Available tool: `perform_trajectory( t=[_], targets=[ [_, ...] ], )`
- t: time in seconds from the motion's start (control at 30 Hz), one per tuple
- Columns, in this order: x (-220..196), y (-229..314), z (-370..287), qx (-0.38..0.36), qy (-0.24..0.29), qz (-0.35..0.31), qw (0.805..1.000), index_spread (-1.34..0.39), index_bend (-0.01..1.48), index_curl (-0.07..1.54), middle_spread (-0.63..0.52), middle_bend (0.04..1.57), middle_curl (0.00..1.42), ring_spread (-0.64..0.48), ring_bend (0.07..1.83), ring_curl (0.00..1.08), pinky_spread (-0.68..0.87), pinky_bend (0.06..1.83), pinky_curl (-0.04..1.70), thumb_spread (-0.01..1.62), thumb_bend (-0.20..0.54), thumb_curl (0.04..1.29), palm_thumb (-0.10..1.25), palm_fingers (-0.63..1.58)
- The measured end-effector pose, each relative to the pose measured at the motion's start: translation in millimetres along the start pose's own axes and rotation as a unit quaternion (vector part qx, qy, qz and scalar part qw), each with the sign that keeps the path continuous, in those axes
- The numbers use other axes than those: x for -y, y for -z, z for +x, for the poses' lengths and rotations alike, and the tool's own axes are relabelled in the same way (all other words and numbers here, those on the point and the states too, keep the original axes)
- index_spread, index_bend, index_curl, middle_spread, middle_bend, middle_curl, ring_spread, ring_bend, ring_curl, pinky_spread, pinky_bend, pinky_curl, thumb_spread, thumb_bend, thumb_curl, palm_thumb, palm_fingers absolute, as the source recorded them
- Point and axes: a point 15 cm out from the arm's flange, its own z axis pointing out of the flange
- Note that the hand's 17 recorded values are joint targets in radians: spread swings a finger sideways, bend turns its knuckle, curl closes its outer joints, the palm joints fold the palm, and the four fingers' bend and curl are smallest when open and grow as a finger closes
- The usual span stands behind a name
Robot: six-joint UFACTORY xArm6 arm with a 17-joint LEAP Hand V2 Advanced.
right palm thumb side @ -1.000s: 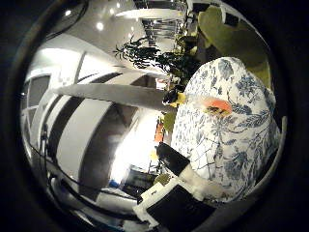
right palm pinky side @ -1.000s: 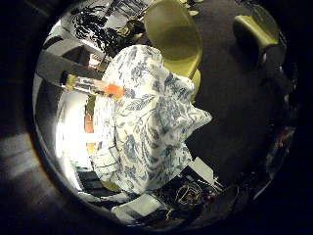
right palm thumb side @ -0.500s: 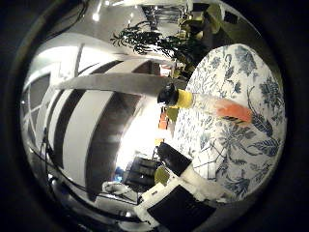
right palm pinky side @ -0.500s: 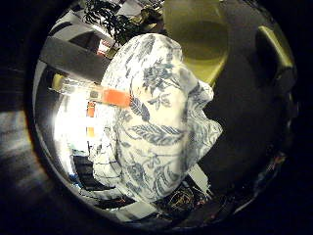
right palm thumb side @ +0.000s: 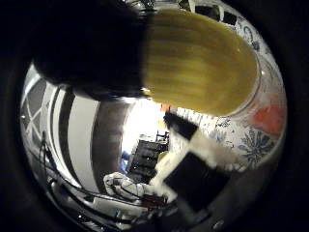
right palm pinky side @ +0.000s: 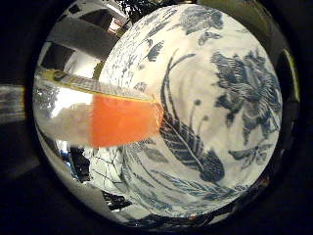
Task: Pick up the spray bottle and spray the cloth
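Note:
The spray bottle [right palm pinky side: 122, 120] stands upright on the cloth [right palm pinky side: 210, 98], a white fabric with blue flowers and leaves. The bottle is clear with an orange label and fills much of both views, so it is very close to my palm. In the thumb side view its yellow collar [right palm thumb side: 198, 63] and black spray head [right palm thumb side: 91, 48] loom large. My hand [right palm thumb side: 193, 164] shows as one white and black finger stretched out just beside the collar, not curled round the bottle.
A dark shelf or rack [right palm thumb side: 145, 154] stands in a bright room behind the bottle. Grey and white wall panels [right palm thumb side: 82, 130] run alongside. A grey beam [right palm pinky side: 83, 41] crosses beyond the cloth's edge.
The camera has dropped fast toward the cloth. The bottle and cloth have grown from small to nearly filling both views. The olive chairs have almost left the picture.

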Motion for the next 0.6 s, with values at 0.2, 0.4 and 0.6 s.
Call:
perform_trajectory(
  t=[0.2,0.4,0.6],
  targets=[
    [4,-34,-29,0.031,0.007,-0.015,0.999,-0.36,0.68,0.62,-0.19,0.94,0.66,-0.22,1.08,0.53,-0.27,0.99,0.49,0.99,-0.014,0.37,0.81,1.33],
    [-3,-43,-77,0.084,0.013,-0.029,0.996,-0.27,1.06,0.8,-0.14,1.22,0.73,-0.21,1.31,0.63,-0.22,1.25,0.68,0.99,-0.011,0.4,0.91,1.21],
    [1,-35,-139,0.078,0.041,-0.04,0.995,-0.21,1.18,0.8,-0.11,1.33,0.72,-0.21,1.37,0.68,-0.19,1.28,0.84,1.04,-0.015,0.45,0.98,1.15]
  ],
)
